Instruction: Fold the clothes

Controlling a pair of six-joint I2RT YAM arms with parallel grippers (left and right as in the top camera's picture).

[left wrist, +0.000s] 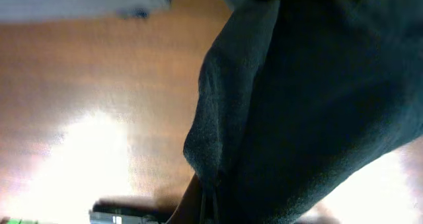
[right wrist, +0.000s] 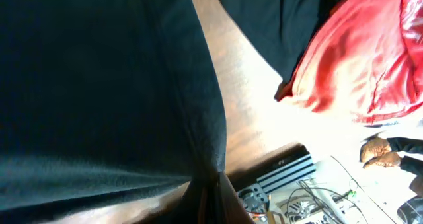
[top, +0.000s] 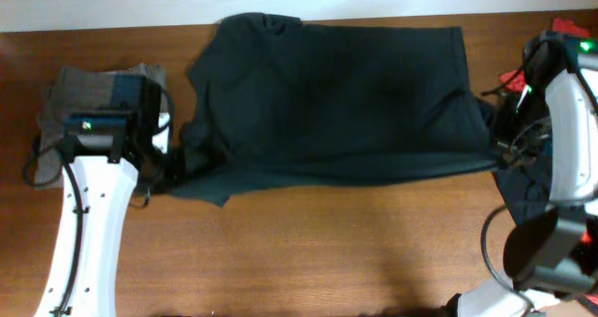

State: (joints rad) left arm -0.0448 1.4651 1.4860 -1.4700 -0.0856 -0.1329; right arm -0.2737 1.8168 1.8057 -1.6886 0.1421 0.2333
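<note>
A brown wooden surface (top: 308,252) is stretching across the overhead view, its grain running from side to side. A pale, plain band (top: 112,4) is running along its far edge; whether it is wall or floor is not clear. Light from above is glaring off the wood in a white patch (left wrist: 86,164) in the left wrist view. Past the surface's edge, in the right wrist view, a black ribbed box (right wrist: 284,174) and thin tangled cables (right wrist: 310,197) are lying on bright, washed-out ground.
</note>
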